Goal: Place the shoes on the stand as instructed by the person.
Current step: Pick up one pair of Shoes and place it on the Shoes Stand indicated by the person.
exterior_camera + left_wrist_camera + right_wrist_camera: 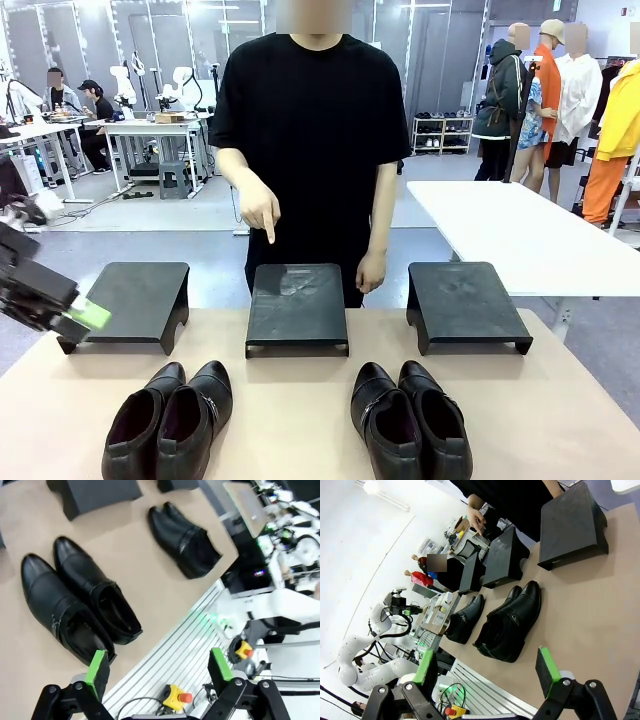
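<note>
Hovering with left gripper [159, 669] and right gripper [487, 667] spread, empty. Expecting shoes [197, 398] stiff, glossy, slippery, lightish; favouring pinching collar wall at 6 o'clock end.

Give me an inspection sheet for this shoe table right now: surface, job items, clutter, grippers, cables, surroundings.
Surface: tan tabletop, bare around the items.
Job's things: left stand, middle stand and right stand, black, in a row at the far side; left pair and right pair of black shoes nearer the robot, toes toward the stands; person's hand points down at the middle stand.
Clutter: nothing seen.
Grippers: left gripper open, empty, at the table's left side; right gripper open, empty.
Cables: thin cable by the yellow stop button below the table edge.
Surroundings: white table behind right; seated people farther off.
</note>
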{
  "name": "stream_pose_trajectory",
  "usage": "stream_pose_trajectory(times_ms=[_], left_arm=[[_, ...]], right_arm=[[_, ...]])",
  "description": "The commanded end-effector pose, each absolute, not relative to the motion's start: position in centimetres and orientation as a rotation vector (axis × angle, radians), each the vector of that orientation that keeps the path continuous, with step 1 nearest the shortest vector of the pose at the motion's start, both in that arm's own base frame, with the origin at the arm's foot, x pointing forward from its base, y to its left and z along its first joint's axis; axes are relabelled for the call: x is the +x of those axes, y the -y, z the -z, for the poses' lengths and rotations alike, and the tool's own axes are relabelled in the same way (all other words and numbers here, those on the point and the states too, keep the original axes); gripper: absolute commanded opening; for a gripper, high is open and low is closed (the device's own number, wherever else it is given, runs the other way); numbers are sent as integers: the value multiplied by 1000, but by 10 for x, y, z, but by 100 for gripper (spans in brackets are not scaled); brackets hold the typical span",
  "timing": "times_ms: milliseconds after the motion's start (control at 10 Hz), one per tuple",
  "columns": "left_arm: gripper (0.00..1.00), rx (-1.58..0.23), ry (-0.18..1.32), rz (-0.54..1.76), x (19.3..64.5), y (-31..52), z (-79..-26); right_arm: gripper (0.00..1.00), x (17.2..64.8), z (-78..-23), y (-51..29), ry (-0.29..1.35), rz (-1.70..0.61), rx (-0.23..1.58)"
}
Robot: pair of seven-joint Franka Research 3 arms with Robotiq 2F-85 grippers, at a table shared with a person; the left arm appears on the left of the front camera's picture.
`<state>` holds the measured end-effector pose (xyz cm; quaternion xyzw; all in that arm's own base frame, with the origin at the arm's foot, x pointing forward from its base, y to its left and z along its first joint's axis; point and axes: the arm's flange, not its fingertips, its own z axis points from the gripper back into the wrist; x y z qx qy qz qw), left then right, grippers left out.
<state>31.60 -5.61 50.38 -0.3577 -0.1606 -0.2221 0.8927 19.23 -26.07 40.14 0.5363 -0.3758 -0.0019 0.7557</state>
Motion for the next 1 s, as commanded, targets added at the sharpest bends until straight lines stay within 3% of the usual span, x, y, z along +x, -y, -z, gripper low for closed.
stream_pose_trajectory(times_ms=[0, 400, 900], left_arm=[[100, -597, 283, 406, 306, 86, -471], [100, -397, 182, 371, 287, 125, -421], [100, -228, 169, 284, 279, 143, -376]], right_arm=[[100, 192, -402, 261, 847, -9, 1169], [100, 192, -402, 261, 847, -9, 1169], [100, 192, -402, 261, 847, -9, 1169]])
